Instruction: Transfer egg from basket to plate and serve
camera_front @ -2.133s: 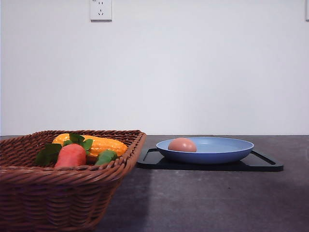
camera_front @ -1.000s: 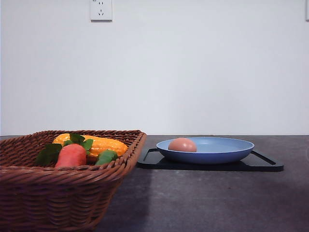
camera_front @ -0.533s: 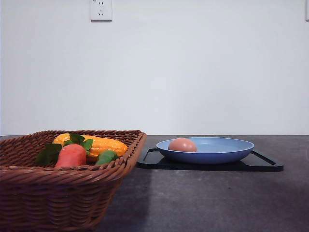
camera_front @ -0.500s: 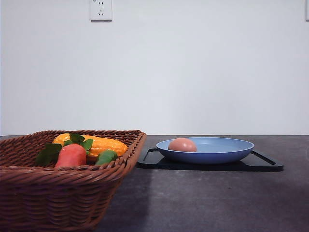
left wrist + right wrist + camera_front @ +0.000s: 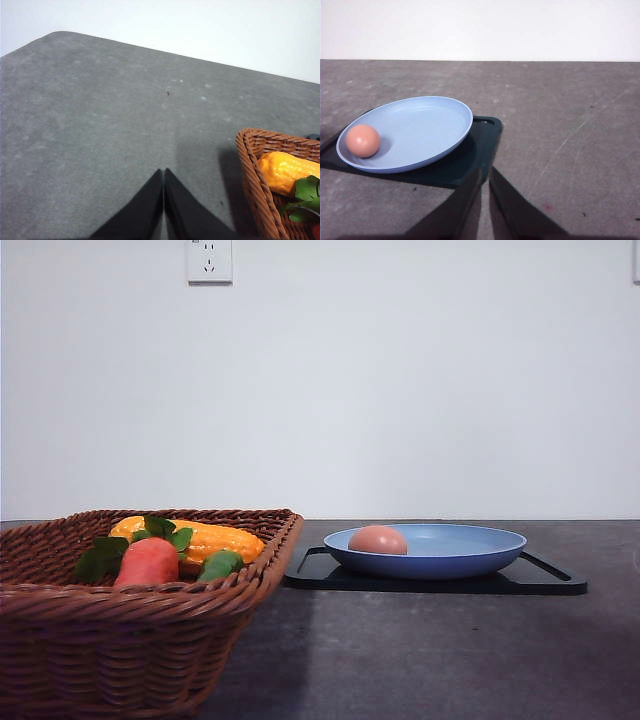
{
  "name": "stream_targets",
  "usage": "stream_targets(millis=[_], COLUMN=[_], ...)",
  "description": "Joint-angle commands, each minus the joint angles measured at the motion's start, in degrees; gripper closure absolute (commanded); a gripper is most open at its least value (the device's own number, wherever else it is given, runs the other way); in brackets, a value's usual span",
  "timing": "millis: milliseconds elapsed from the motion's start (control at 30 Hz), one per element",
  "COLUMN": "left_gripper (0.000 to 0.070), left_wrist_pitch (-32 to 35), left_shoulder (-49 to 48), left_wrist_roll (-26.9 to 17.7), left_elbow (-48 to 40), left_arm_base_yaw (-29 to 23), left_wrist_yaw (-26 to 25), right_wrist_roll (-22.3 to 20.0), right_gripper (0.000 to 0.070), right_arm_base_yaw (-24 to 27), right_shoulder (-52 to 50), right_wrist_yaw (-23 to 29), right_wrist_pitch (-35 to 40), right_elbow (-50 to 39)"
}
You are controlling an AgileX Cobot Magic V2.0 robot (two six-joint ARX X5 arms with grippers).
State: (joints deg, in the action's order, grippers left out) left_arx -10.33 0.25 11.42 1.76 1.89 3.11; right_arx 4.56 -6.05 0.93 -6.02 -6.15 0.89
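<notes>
Okay, I see the grey tabletop (image 5: 420,660) under everything. The wicker basket (image 5: 130,640) sits near the camera on my left in the front view, holding an orange-yellow corn-like piece (image 5: 210,538), a red-orange carrot (image 5: 147,562) with green leaves (image 5: 165,532). To its right and close by, a black tray (image 5: 545,583) lies flat on the tabletop, carrying the light blue plate (image 5: 470,550). The egg (image 5: 377,540) rests inside the plate, at its left edge as the front view shows it, touching the plate's floor near the rim. From the left wrist I see the left tool (image 5: 163,175), fingertips pressed together with nothing between them, over bare tabletop just beside the basket's corner. From the right wrist, the right tool (image 5: 485,172) has its tips nearly together with a slim gap, holding nothing, near the tray's edge.
</notes>
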Motion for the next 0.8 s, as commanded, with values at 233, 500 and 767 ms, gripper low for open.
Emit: stream_targets(millis=[233, 500, 767], left_gripper=[0.0700, 0.0700, 0.0700], left_wrist_pitch=[-0.20, -0.20, -0.20], left_shoulder=[-0.07, -0.07, -0.07], left_wrist_roll=[0.20, 0.20, 0.20], left_elbow=[-1.60, -1.60, -1.60], left_arm_base_yaw=[-0.07, -0.07, -0.07], left_wrist_yaw=[-0.06, -0.06, -0.06], right_wrist_roll=[0.59, 0.59, 0.59], right_gripper=[0.0697, 0.0697, 0.0697], right_arm_base_yaw=[-0.24, -0.24, -0.24], right_shoulder=[-0.02, -0.02, -0.02], right_wrist_yaw=[0.04, 0.04, 0.04], right_wrist_pitch=[0.57, 0.57, 0.57], right_elbow=[-0.37, -0.37, -0.37])
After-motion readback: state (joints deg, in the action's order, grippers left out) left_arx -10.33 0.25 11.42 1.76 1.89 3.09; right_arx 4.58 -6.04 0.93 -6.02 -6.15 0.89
